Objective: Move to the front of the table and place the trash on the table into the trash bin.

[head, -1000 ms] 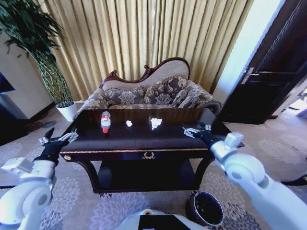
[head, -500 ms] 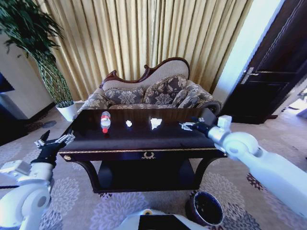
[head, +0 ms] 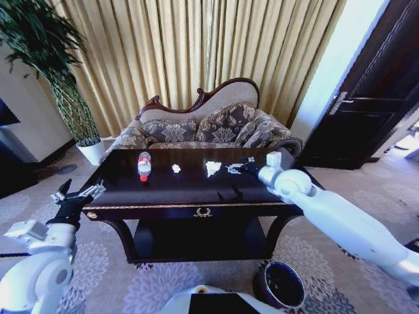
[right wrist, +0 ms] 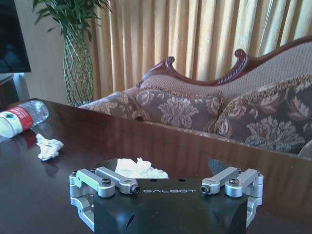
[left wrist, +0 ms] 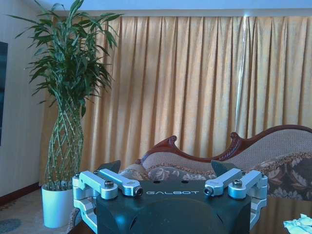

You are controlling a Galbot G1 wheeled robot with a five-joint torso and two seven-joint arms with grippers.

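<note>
I stood at the front of the large dark glossy wooden table with gold trim (head: 163, 196), so the drive looked finished, but as far as I could judge none of the clearing was done: every piece of trash lay on the tabletop and nothing had reached the bin.

The small round dark maroon-brown trash bin (head: 280, 285) sat on the carpet below the table's front right corner, near my base, and I could make out nothing inside its dark interior.

My right gripper (head: 234, 169) was stretched over the tabletop with its fingers spread apart, holding nothing, its tips just beside the larger crumpled white paper wad (head: 213, 168); in the right wrist view that wad (right wrist: 139, 168) lay directly ahead, between the open jaws. My left gripper (head: 80, 193) hung off the table's left front corner, also spread and empty, idle.

Counting the trash, I saw three items. One was the clear plastic bottle with red label and red cap (head: 144, 165), lying on its side toward the left of the tabletop. The other two were paper wads: the larger one by my right gripper, and a smaller crumpled white paper wad (head: 175, 169) between it and the bottle. There was one bin.
</note>
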